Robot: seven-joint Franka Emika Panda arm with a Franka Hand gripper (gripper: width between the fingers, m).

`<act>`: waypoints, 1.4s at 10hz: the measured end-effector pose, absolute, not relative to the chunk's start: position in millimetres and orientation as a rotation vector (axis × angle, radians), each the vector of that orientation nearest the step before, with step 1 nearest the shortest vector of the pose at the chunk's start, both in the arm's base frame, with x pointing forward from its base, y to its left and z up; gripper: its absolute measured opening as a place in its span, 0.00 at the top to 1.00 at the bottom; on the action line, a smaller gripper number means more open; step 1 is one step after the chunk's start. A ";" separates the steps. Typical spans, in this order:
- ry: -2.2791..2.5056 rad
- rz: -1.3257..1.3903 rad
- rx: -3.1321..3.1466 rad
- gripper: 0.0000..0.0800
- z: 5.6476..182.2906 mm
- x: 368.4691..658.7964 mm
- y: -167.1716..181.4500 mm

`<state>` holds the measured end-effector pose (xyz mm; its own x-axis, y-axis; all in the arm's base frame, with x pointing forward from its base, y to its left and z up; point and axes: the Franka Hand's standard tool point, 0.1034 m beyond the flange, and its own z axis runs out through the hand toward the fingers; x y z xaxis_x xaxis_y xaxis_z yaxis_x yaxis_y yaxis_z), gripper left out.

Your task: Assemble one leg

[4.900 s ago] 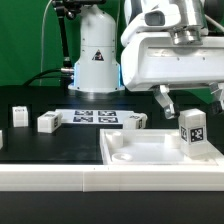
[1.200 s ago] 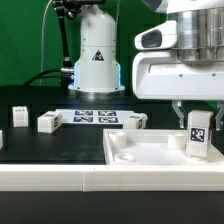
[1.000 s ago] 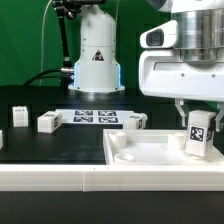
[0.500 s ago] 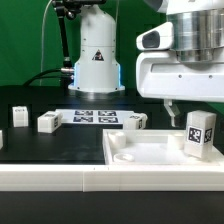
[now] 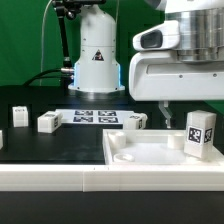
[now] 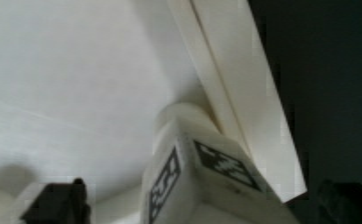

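A leg [image 5: 200,133], a small white block with square marker tags, stands upright on the large white panel [image 5: 150,152], near its corner at the exterior view's right. My gripper [image 5: 193,107] hangs just above it with jaws spread. One grey finger [image 5: 163,106] shows apart from the leg, toward the exterior view's left. In the wrist view the leg [image 6: 204,165] stands between the two fingertips of my gripper [image 6: 199,206] with a gap on each side, next to the panel's raised rim [image 6: 222,70].
Four more legs [image 5: 18,115] [image 5: 47,122] [image 5: 136,120] lie on the black table behind the panel. The marker board [image 5: 95,116] lies flat between them. The robot's white base [image 5: 97,55] stands at the back, before a green backdrop.
The fingers have stayed spread apart, not holding the leg, which stays standing on the panel. The visible finger has moved toward the exterior view's left.
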<state>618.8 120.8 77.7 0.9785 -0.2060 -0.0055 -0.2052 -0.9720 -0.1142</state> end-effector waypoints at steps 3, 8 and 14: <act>-0.118 -0.048 -3.065 0.19 78.3 618.7 127.8; -0.715 -0.073 -3.011 0.19 74.5 618.0 123.6; -0.739 -0.069 -3.005 0.52 74.8 618.6 120.5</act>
<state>618.6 120.5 74.8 0.8850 0.4624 0.0543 0.4644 -0.8849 -0.0347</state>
